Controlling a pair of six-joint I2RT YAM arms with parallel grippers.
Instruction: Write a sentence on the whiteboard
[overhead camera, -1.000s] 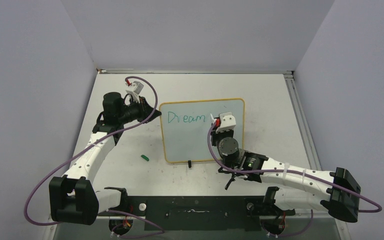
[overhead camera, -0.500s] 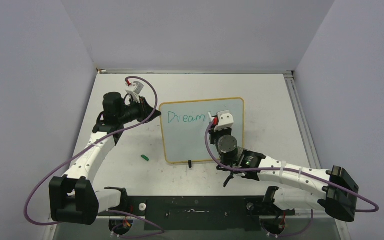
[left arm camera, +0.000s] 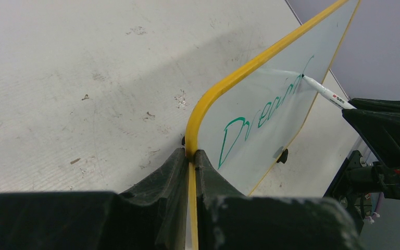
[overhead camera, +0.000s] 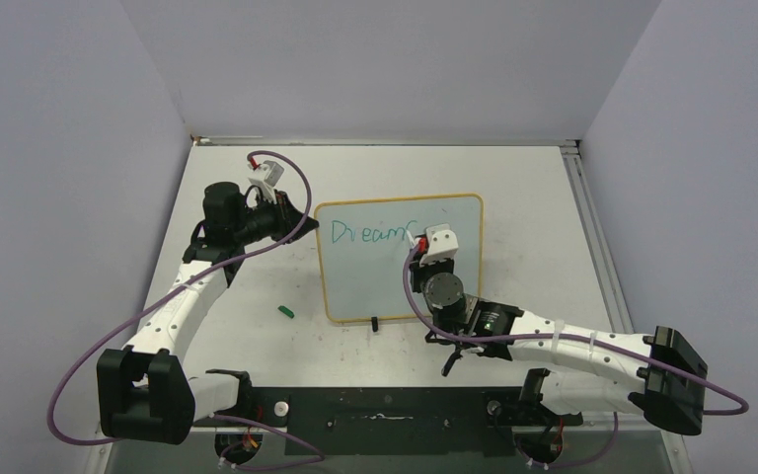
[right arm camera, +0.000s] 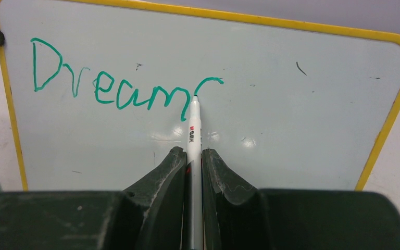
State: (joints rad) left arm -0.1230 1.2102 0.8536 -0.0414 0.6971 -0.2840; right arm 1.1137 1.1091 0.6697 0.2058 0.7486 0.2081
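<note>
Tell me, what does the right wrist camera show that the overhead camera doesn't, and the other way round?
Only the right wrist view clearly shows the marker clamped in the right gripper, its printed label, and its tip at the green curve after "Dream". Only the overhead view shows the left arm and right arm whole, the table, and the black clip foot at the near edge of the whiteboard. Both show the whiteboard with its yellow frame and the unfinished green sentence.

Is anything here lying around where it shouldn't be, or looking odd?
Only a small green cap lies loose on the table, left of the whiteboard; probably off the marker. Otherwise nothing stands out.
</note>
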